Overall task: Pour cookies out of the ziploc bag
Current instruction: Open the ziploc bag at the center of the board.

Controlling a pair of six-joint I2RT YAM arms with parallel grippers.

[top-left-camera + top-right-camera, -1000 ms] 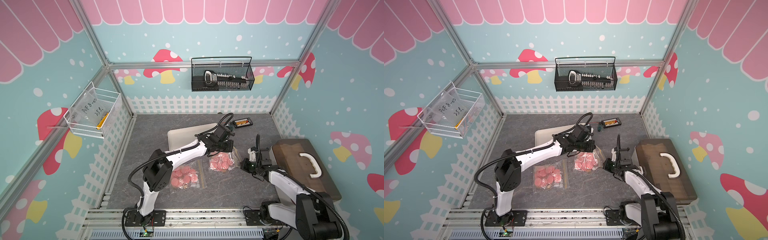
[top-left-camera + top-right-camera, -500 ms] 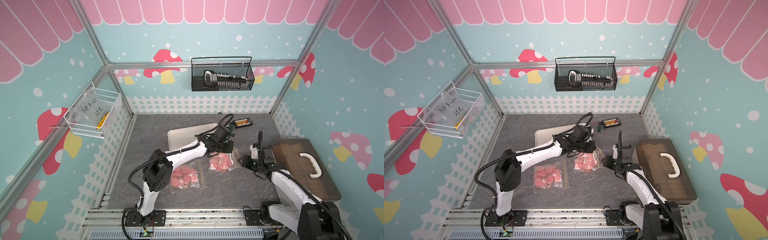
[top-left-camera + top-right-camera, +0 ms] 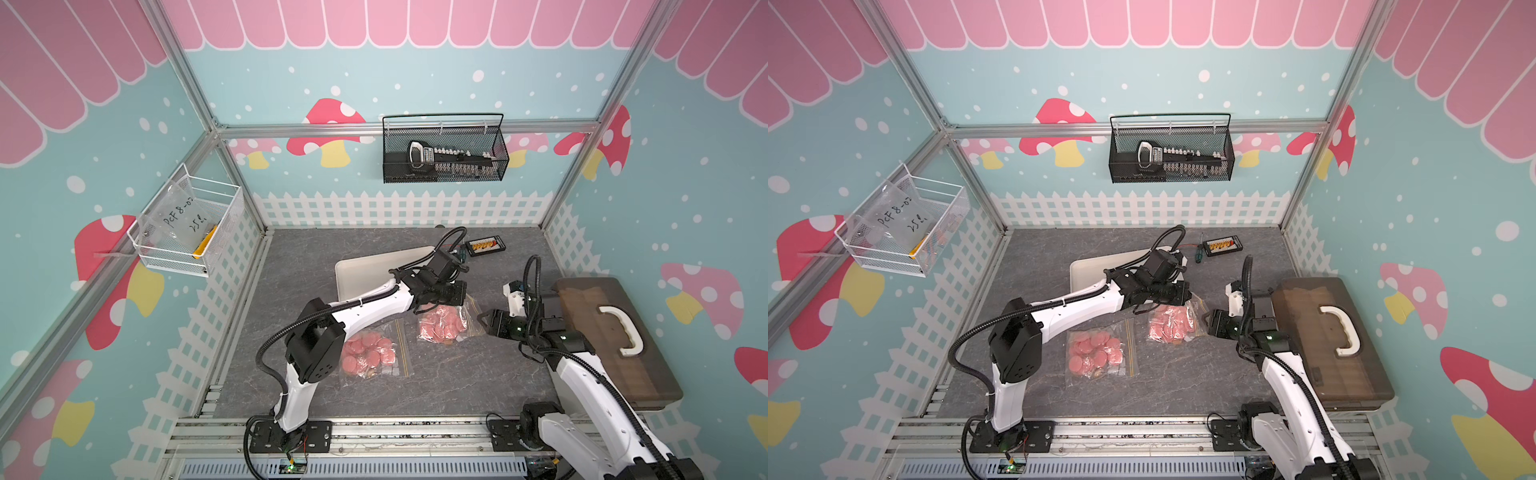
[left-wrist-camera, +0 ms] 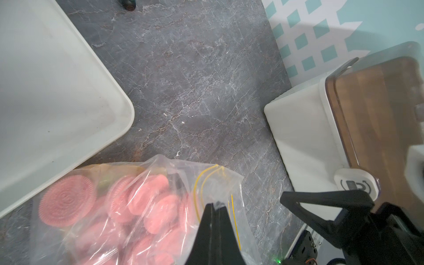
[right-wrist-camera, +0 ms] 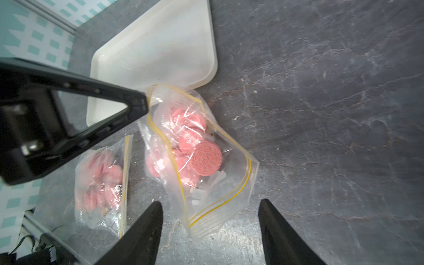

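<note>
**A:** Left gripper [image 4: 215, 207] is clamped on the yellow-zipped rim of the clear plastic ziploc bag [image 5: 220, 183]; right gripper [image 5: 210, 203] gapes, empty.

**B:** Where is the bag?

**A:** On the grey tabletop [image 5: 321, 114], just beside the white plastic tray [image 5: 160, 46]. The film looks limp and slippery, the round pink cookies [image 5: 207, 161] brittle. I'd grab the bottom corners.

**B:** Count?

**A:** Two bags, counting the second bag [image 5: 101, 174]; one tray. The cookies overlap too much to count.

Around me teal mushroom-print walls [image 3: 436, 83], pink scalloped trim [image 3: 374, 25] above, white picket-fence border [image 3: 395, 208], aluminium frame rails [image 3: 291, 130], my grey marbled tabletop [image 3: 457, 382], black mesh basket [image 3: 457, 175], white wire basket [image 3: 226, 224].
</note>
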